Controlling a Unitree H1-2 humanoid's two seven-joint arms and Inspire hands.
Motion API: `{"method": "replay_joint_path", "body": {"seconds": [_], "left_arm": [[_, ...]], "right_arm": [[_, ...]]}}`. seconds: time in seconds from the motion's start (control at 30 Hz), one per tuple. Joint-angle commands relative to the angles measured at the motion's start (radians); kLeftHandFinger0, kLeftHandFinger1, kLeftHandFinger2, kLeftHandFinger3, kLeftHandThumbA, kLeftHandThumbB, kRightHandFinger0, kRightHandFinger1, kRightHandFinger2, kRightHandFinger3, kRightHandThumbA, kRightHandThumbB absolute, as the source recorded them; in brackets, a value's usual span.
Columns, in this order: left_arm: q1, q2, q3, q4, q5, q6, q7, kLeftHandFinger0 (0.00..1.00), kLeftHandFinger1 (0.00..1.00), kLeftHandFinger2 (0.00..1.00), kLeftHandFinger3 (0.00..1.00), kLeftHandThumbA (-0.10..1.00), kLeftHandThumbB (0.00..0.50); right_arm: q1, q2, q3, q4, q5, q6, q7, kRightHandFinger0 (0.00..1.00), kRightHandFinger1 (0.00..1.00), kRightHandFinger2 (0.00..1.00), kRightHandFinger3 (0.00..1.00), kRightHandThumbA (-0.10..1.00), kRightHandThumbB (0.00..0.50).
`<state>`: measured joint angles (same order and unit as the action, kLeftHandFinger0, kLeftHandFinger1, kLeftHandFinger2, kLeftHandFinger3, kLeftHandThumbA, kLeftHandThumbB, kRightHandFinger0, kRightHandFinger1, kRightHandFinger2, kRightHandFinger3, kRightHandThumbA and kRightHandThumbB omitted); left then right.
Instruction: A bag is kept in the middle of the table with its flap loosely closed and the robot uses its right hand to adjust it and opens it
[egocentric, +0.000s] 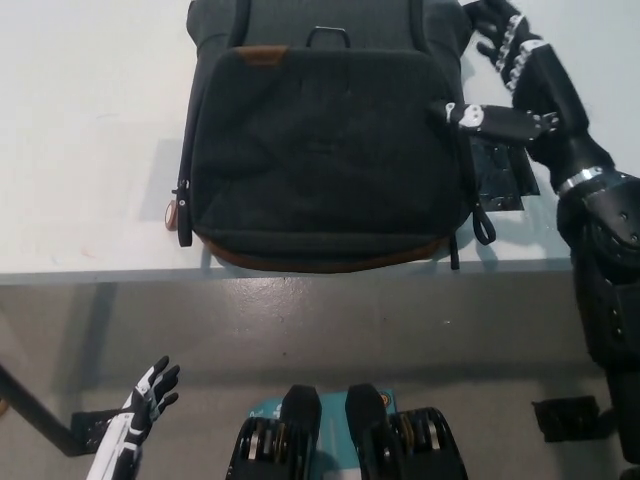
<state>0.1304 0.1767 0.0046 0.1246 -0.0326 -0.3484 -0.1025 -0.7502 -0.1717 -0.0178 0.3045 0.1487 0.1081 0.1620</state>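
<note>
At the bag's (325, 150) right edge we see our right hand (510, 85) spread open, gripping nothing, thumb against its side; left hand (150, 392) open, low left.

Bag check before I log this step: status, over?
Right hand open at bag's right edge, gripping nothing. Left hand open, low beside table. Flap closed. Nothing in the way.

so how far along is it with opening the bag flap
Early stage. Done: the black right hand has reached the backpack's right edge, fingers apart, one finger lying against that edge. In hand: the approach to the flap; no grip shows. Left: adjusting and lifting the flap, which lies flat and closed. The white left hand rests low, below the table.
</note>
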Motion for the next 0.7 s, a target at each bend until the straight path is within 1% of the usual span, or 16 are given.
{"method": "replay_joint_path", "body": {"seconds": [0.0, 0.13, 0.2, 0.23, 0.3, 0.33, 0.43, 0.53, 0.57, 0.63, 0.67], "left_arm": [[0.000, 0.013, 0.003, 0.000, -0.006, -0.053, -0.015, 1.00, 1.00, 1.00, 1.00, 1.00, 0.500], [0.005, 0.015, 0.006, -0.001, 0.009, -0.048, -0.008, 1.00, 1.00, 1.00, 1.00, 1.00, 0.500], [0.008, 0.018, 0.006, -0.002, 0.010, -0.050, -0.010, 1.00, 1.00, 1.00, 1.00, 1.00, 0.500], [0.011, 0.020, 0.004, -0.006, 0.024, -0.045, -0.007, 1.00, 1.00, 1.00, 1.00, 1.00, 0.500], [0.011, 0.021, 0.006, -0.002, 0.028, -0.052, -0.005, 1.00, 1.00, 1.00, 1.00, 1.00, 0.500], [0.011, 0.020, 0.006, -0.003, 0.029, -0.048, -0.005, 1.00, 1.00, 1.00, 1.00, 1.00, 0.500], [0.007, 0.018, 0.004, 0.006, 0.022, -0.051, -0.010, 1.00, 1.00, 1.00, 1.00, 1.00, 0.500], [0.009, 0.016, 0.003, 0.010, 0.026, -0.057, -0.010, 1.00, 1.00, 1.00, 1.00, 1.00, 0.500], [0.010, 0.016, 0.002, 0.009, 0.025, -0.056, -0.011, 1.00, 1.00, 1.00, 1.00, 1.00, 0.500], [0.010, 0.018, 0.001, 0.004, 0.022, -0.044, -0.015, 1.00, 1.00, 1.00, 1.00, 1.00, 0.500], [0.010, 0.018, 0.000, 0.001, 0.024, -0.039, -0.014, 1.00, 1.00, 1.00, 1.00, 1.00, 0.500]], "right_arm": [[-0.087, -0.014, 0.020, 0.054, 0.001, -0.053, 0.062, 1.00, 1.00, 1.00, 1.00, 1.00, 0.227], [-0.098, -0.013, 0.029, 0.125, -0.007, -0.069, 0.071, 1.00, 1.00, 1.00, 1.00, 1.00, 0.231], [-0.103, -0.012, 0.027, 0.151, 0.000, -0.074, 0.080, 1.00, 1.00, 1.00, 1.00, 1.00, 0.256], [-0.105, -0.012, 0.027, 0.166, 0.004, -0.082, 0.088, 1.00, 1.00, 1.00, 1.00, 1.00, 0.282], [-0.109, -0.008, 0.028, 0.180, 0.002, -0.096, 0.089, 1.00, 1.00, 1.00, 1.00, 1.00, 0.285], [-0.117, -0.003, 0.029, 0.202, 0.004, -0.109, 0.095, 1.00, 1.00, 1.00, 1.00, 1.00, 0.312], [-0.116, 0.013, 0.035, 0.197, 0.005, -0.122, 0.102, 1.00, 1.00, 1.00, 1.00, 1.00, 0.310], [-0.121, 0.031, 0.041, 0.209, 0.007, -0.126, 0.104, 1.00, 1.00, 1.00, 1.00, 1.00, 0.335], [-0.121, 0.036, 0.041, 0.211, 0.009, -0.124, 0.105, 1.00, 1.00, 1.00, 1.00, 1.00, 0.334], [-0.120, 0.046, 0.042, 0.199, 0.013, -0.105, 0.104, 1.00, 1.00, 1.00, 1.00, 1.00, 0.364], [-0.121, 0.050, 0.041, 0.195, 0.015, -0.099, 0.104, 1.00, 1.00, 1.00, 1.00, 1.00, 0.367]]}}
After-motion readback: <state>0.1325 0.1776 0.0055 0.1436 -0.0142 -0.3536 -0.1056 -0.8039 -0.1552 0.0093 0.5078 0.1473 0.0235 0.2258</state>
